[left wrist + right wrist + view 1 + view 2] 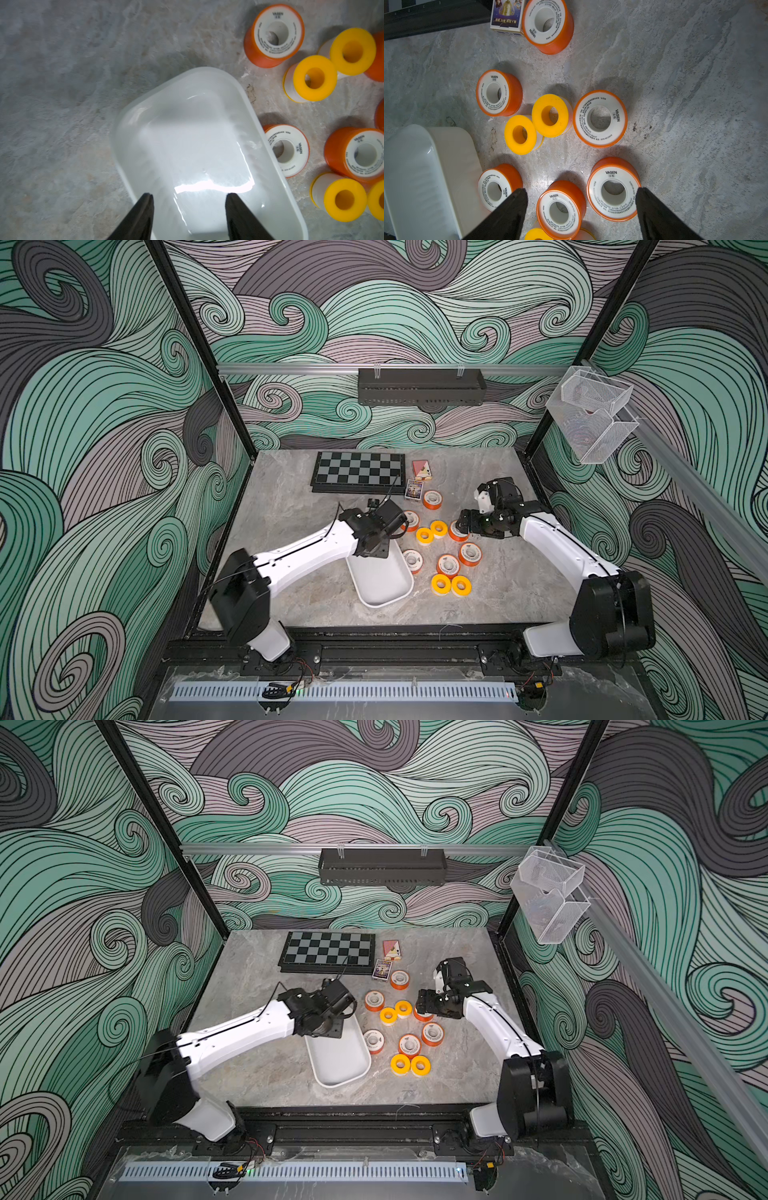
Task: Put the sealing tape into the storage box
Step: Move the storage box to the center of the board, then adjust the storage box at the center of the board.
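1. Your left arm (316, 549) (249, 1027) covers the far end of the storage box (382, 585) in both top views; its fingers cannot be made out there.
2. Left wrist view: the frame edge cuts off one end of the storage box and an orange roll (379, 70).
3. Right wrist view: a yellow roll (535, 234) is cut off at the edge.

A: Condition of the box?

B: The box (384, 589) is a shallow white tray, rectangular with rounded corners. It lies flat on the table (291, 510), open side up, skewed to the table edges.

A: And the tape?

B: Ten rolls, all on the table outside the box, each flat on one face with its hole upward. Six are orange rolls (470, 553) with white printed faces. Four are smaller yellow rolls (441, 584), in two touching pairs: one pair at the front, one among the orange rolls farther back. One orange roll (412, 561) lies just beside the box's long wall.
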Action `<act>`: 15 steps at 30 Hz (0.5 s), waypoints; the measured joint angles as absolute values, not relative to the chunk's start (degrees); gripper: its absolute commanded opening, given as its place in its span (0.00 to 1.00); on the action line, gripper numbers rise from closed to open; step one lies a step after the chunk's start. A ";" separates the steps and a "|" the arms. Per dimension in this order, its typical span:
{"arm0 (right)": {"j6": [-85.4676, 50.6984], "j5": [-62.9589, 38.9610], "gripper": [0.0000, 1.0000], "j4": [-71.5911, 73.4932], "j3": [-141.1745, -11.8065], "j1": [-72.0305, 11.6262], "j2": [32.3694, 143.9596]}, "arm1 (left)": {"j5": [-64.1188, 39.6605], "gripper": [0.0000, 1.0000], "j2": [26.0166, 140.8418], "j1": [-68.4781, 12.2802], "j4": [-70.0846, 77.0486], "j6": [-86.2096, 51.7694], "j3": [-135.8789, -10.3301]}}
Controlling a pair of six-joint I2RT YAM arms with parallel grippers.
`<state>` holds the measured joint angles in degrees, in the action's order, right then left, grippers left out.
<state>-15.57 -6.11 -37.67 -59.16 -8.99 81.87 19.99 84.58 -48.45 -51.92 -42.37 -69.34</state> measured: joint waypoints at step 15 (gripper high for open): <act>-15.57 -7.29 0.85 -37.71 -59.16 -9.04 81.87 | 12.86 0.58 70.15 -45.80 -44.51 -46.13 -45.91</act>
<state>-15.57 -7.29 -37.71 -59.16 -9.04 81.87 12.86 70.15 -45.80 -44.51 -46.13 -45.91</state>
